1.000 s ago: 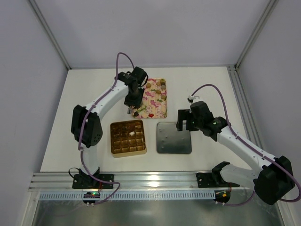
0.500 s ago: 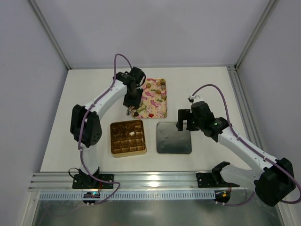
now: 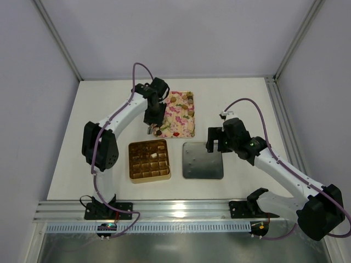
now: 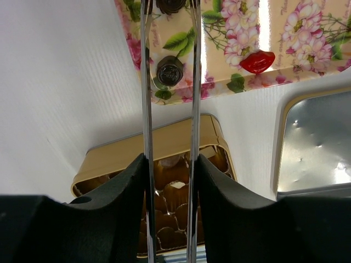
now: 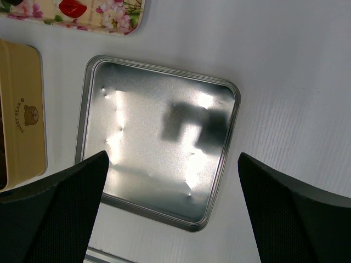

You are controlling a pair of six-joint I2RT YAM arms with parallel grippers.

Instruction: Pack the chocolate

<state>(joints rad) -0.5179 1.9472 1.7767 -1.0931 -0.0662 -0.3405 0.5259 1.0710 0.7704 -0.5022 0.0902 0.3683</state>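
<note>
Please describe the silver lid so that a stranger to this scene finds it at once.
On the white table, just on the near side of the floral tray, two square things lie side by side. The lid is the right one: bare shiny metal, empty, whereas the gold box holds chocolates.

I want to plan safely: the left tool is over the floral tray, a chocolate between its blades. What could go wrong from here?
The thin blades of the left tool may let the round chocolate slip on the way to the gold box. The box looks mostly empty, but the blades may bump pieces already inside.
</note>
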